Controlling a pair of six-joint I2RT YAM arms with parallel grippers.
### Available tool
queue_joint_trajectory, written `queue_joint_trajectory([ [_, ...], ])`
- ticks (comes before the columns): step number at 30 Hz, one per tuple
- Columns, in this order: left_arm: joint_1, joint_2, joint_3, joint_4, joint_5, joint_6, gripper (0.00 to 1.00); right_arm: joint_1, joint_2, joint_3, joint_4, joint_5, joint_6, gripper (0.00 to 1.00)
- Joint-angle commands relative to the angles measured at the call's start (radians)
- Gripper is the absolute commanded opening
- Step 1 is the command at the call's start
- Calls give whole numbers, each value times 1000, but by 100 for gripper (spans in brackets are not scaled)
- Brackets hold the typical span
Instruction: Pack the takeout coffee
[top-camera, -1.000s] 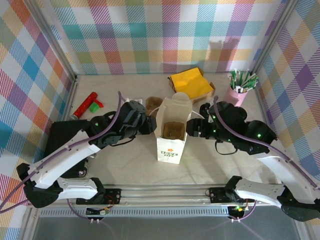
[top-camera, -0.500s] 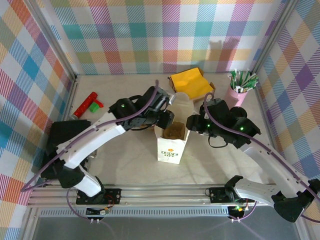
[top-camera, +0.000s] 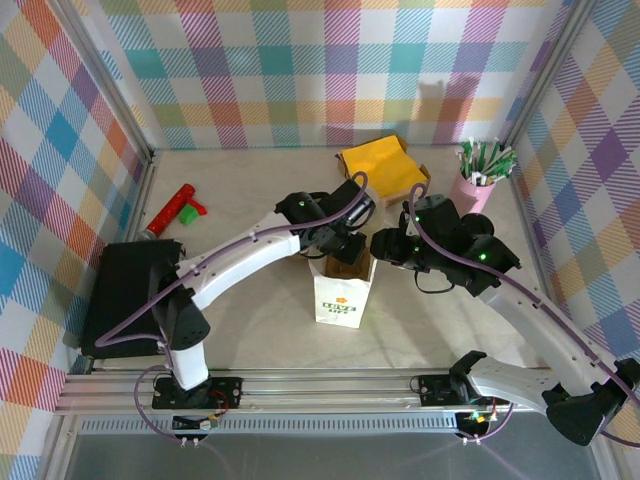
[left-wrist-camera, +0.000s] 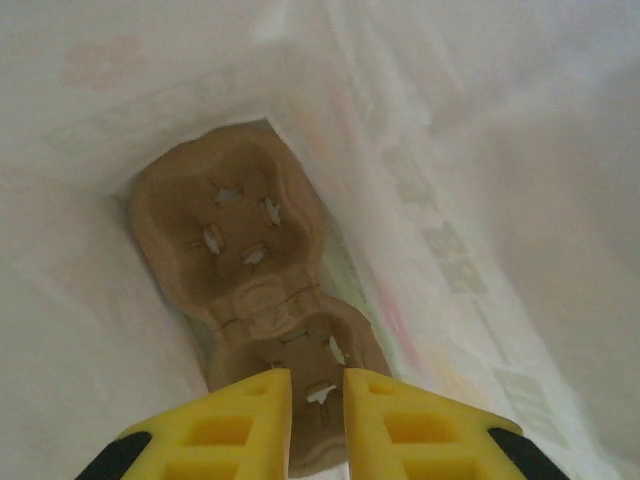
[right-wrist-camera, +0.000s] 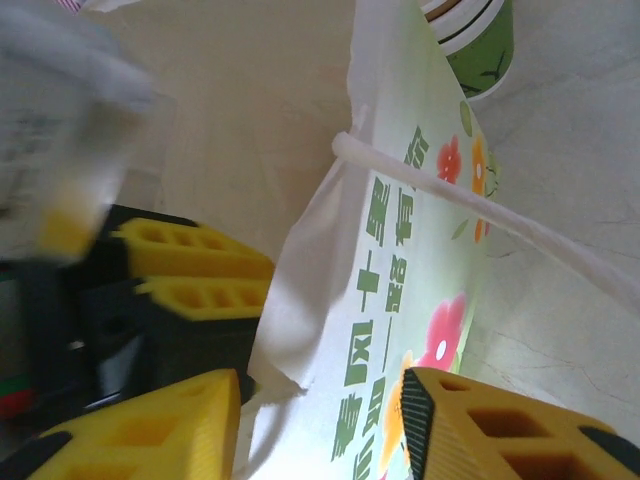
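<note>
**Inspector:** Where is the coffee?

**Assessor:** A paper cup (right-wrist-camera: 480, 55) with a green lower band stands on the counter (top-camera: 270, 330) just beyond the bag (top-camera: 338, 295). Its top is cut off in the right wrist view, so I cannot confirm a lid. The carrier (left-wrist-camera: 235, 230) at the bag's bottom shows empty wells.

**Inspector:** And the jaws?

**Assessor:** The left jaws are inside the bag above the carrier, narrowed to a slit and holding nothing. The right jaws stand partly open astride the bag's side wall. The paper is between them but not pinched.

**Inspector:** Hazards?

**Assessor:** In my judgement there are three.
- If the right jaws clamp and pull, the thin wall may crumple or tear and collapse the bag's mouth onto the left jaws.
- The left jaws could snag the wall or the carrier on the way out and tip the bag toward the cup.
- Both wrists crowd the bag's mouth, so the two arms could collide.
</note>
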Motion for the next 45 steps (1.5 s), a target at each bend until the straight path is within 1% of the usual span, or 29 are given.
queue_joint_trajectory([
  [1,20,-11,-5,-28,-5,-85,21,-4,1,4,14,0,-3,45],
  [6,25,-3,-46,-5,-17,-192,21,-4,3,-6,19,6,5,41],
  [10,24,19,-68,-5,-22,-266,16,-4,11,-11,28,-1,12,38],
  [13,24,38,-69,-16,-37,-293,14,-4,10,-14,34,-10,16,36],
  [19,17,83,-63,-19,-32,-322,11,-4,7,-28,69,-46,20,32],
  [25,11,114,-51,-28,-45,-346,10,-4,-11,-53,113,-61,30,25],
  [29,10,140,-52,-26,-46,-360,9,-6,-11,-54,115,-65,30,22],
  [32,21,147,-82,-9,-15,-359,10,-4,-16,-55,116,-67,34,18],
  [36,31,108,-161,61,-9,-384,9,-4,-32,-66,125,-66,40,16],
  [41,31,101,-183,63,-3,-396,5,-3,-47,-70,130,-53,45,12],
  [45,31,101,-202,72,-15,-411,2,8,-46,-73,143,-49,50,11],
])
